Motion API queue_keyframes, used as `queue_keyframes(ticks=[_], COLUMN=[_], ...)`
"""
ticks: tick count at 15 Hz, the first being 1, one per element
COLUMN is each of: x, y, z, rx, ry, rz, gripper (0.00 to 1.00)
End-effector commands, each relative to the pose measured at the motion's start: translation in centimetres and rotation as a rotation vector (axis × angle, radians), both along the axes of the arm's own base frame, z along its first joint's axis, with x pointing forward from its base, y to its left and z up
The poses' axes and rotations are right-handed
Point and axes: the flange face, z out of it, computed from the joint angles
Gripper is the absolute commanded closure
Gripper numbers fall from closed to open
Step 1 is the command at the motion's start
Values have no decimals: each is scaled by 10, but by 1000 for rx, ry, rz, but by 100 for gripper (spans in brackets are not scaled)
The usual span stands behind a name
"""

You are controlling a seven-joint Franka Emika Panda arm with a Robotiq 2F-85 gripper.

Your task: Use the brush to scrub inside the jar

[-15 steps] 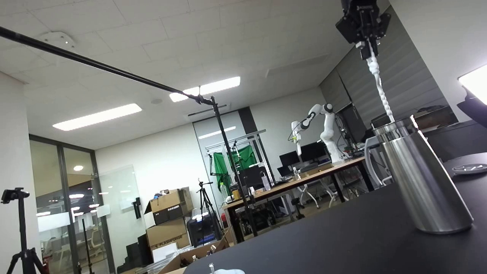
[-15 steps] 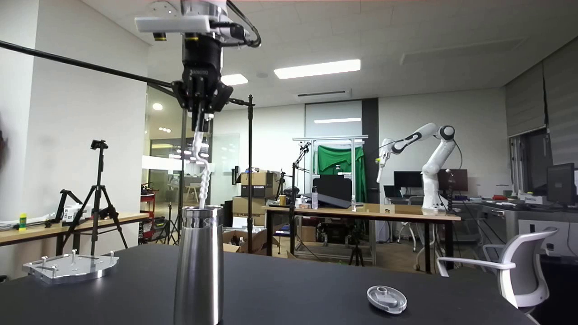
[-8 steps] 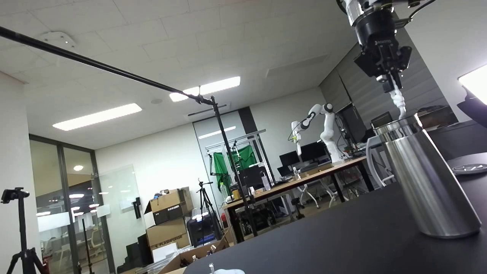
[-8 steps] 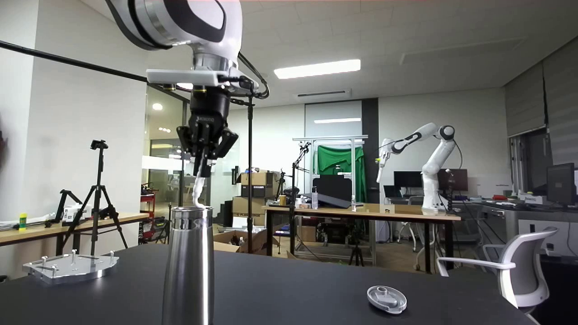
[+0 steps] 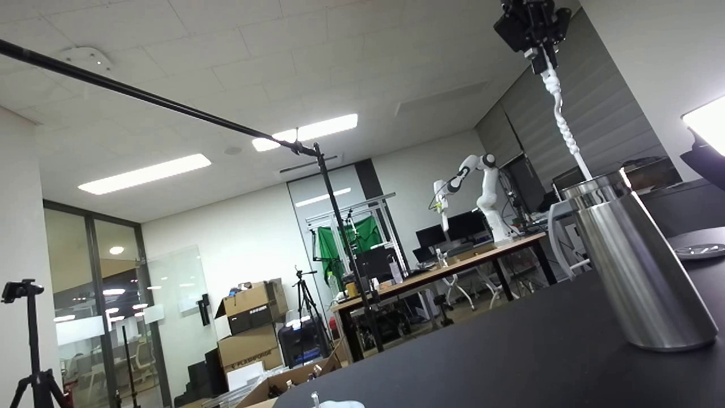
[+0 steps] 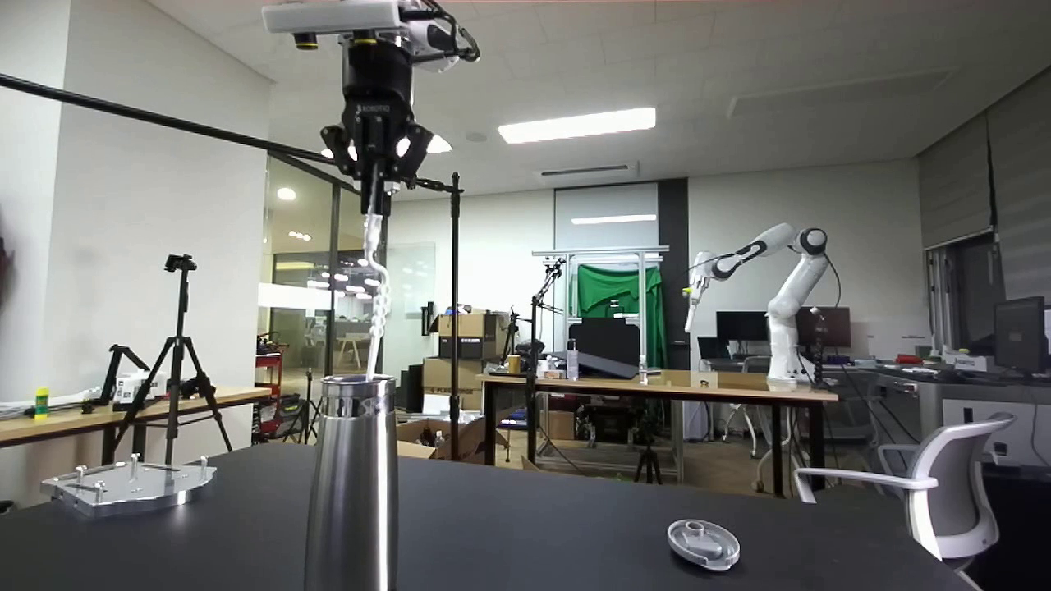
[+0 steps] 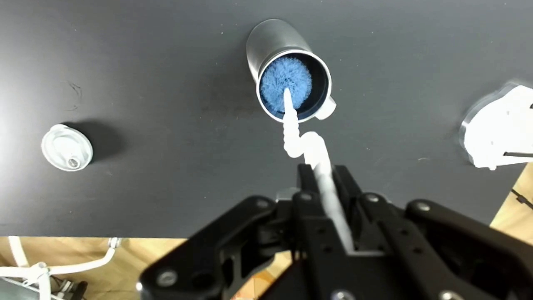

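Observation:
The jar is a tall silver metal cylinder (image 6: 353,501), standing on the dark table with its top open. It also shows in an exterior view (image 5: 643,277) and in the wrist view (image 7: 272,37). The brush has a white, twisted handle (image 6: 379,304), also in an exterior view (image 5: 561,122). In the wrist view its round blue bristle head (image 7: 285,79) sits inside the jar mouth, toward one side of the rim. My gripper (image 6: 375,205) is above the jar, shut on the upper handle; both fingers flank the handle in the wrist view (image 7: 322,173). Exterior views hide the bristles.
A pale round lid (image 6: 704,544) lies on the dark table (image 6: 525,525); it also shows in the wrist view (image 7: 67,148). A clear plate with pegs (image 6: 131,488) lies on the table's other side. A white chair (image 6: 952,484) stands beyond the table edge.
Half a second ago my gripper was low, just above the jar with most of the handle inside. It has risen since, drawing the brush up. The jar has shifted slightly sideways.

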Motion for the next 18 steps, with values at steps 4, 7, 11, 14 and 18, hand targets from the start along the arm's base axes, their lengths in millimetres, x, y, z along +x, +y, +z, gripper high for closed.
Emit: queue_keyframes(ticks=[4,7,11,14,18], x=[6,16,21,18,14], y=[-16,-11,2,6,-1], z=[-109,-133,-73,-24,-33], rx=[28,3,-43,-75,-77], ry=[155,168,105,48,25], rz=[-97,-93,-33,1,-12], gripper=[96,96,96,96,96])
